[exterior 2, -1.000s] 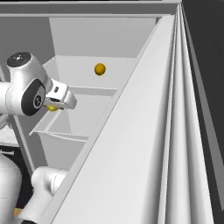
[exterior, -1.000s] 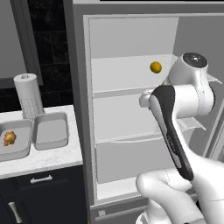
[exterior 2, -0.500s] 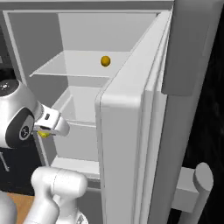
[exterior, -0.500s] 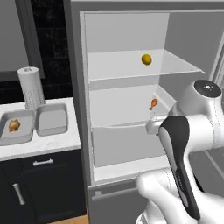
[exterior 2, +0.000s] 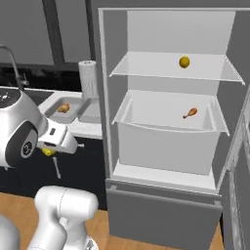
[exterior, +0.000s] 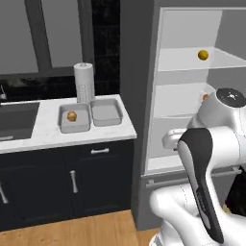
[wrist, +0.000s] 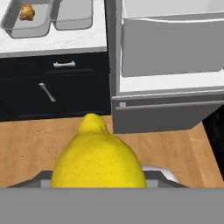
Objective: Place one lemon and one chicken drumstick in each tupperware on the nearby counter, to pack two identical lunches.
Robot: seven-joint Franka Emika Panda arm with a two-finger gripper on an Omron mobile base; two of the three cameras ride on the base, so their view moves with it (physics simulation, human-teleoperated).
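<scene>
**Lemon in gripper, fridge open, one drumstick already in a tray**

Small bright yellow lemon point(wrist: 98, 159) sits in the two-finger gripper point(exterior 2: 49, 150), jaws closed on it at a middling width. Hand view: the fruit is pressed close to the camera, nub end pointing away, wood-look floor point(wrist: 39, 140) under it. Right base view: a yellow patch of the same lemon shows just beneath the white hand, which hangs in front of the black cabinets point(exterior 2: 73, 161), left of the fridge and lower than the countertop.

Second round yellow lemon point(exterior 2: 184, 62) lies on the upper glass shelf point(exterior 2: 146, 68) of the open grey fridge point(exterior 2: 161, 205), right of centre. One orange-brown chicken drumstick point(exterior 2: 190, 113) lies on the lower glass shelf above the white drawer bin point(exterior 2: 166, 141), toward the right wall.

Two shallow grey rectangular tupperware trays stand side by side, touching, on the white marble-look counter point(exterior: 57, 137). The left tray point(exterior: 74, 117) holds the other orange-brown chicken drumstick point(exterior: 71, 116); the right tray point(exterior: 106, 112) holds nothing. A white paper towel roll point(exterior: 84, 82) stands upright just behind the pair. The dark sink basin point(exterior: 17, 120) sits at the counter's left end, with a curved silver faucet point(exterior 2: 12, 63) above it in the right base view.

Silver bar handles point(exterior: 73, 181) run down the black cabinet doors under the counter.
</scene>
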